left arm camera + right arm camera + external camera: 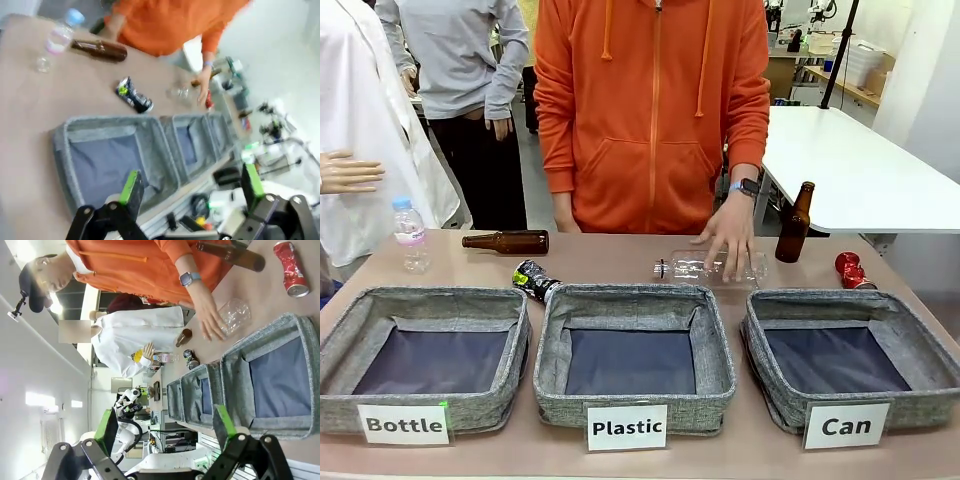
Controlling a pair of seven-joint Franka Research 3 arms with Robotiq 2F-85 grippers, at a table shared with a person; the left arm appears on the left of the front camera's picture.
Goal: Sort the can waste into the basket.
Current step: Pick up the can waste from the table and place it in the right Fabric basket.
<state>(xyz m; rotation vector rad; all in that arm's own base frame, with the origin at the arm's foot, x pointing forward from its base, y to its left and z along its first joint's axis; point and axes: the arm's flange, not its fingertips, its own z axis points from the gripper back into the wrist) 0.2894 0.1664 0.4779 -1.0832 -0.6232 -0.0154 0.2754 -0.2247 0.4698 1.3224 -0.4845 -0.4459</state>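
A crushed dark can (535, 279) with green and yellow print lies behind the gap between the left and middle baskets; it shows as the dark can (133, 94) in the left wrist view. A crushed shiny red can (850, 270) lies behind the right basket, and as the red can (291, 267) in the right wrist view. The grey basket (920, 360) labelled "Can" stands empty at the right, seen as the nearest basket (305, 347) in the right wrist view. My left gripper (192, 186) is open, out of the front view. My right gripper (165, 425) is open, held high, out of the front view.
Empty baskets labelled "Bottle" (340, 345) and "Plastic" (710, 350) stand left and middle. A person in an orange hoodie rests a hand (730, 240) on a clear plastic bottle (695, 268). A brown bottle (510, 241) lies flat, another (794, 224) stands upright, and a small water bottle (410, 235) stands far left.
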